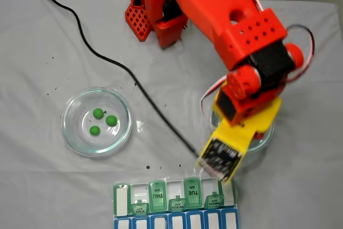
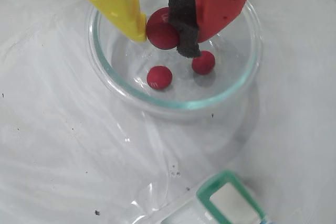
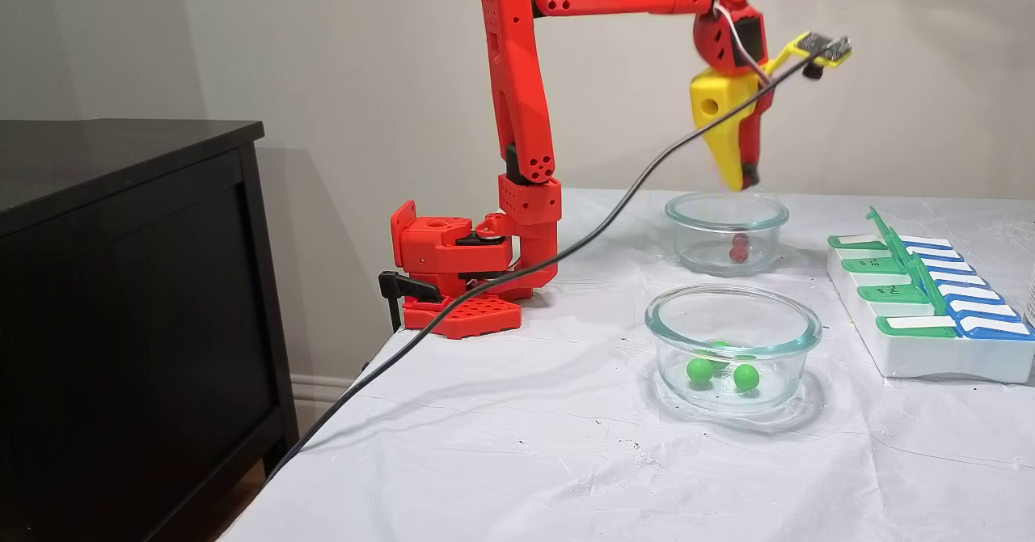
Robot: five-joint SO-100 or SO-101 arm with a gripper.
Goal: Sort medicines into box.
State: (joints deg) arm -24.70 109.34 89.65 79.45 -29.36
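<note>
White cloth point(image 3: 517, 445) covers table beside black cabinet point(image 3: 121, 299).

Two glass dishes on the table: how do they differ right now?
Contents: the green-ball dish holds three green balls; the red-ball dish holds two red balls, with a third red ball pinched in the gripper.
Position: the gripper hangs above the red-ball dish; the green-ball dish stands apart from the arm.
Shared: both are round clear glass dishes on the white cloth.
</note>
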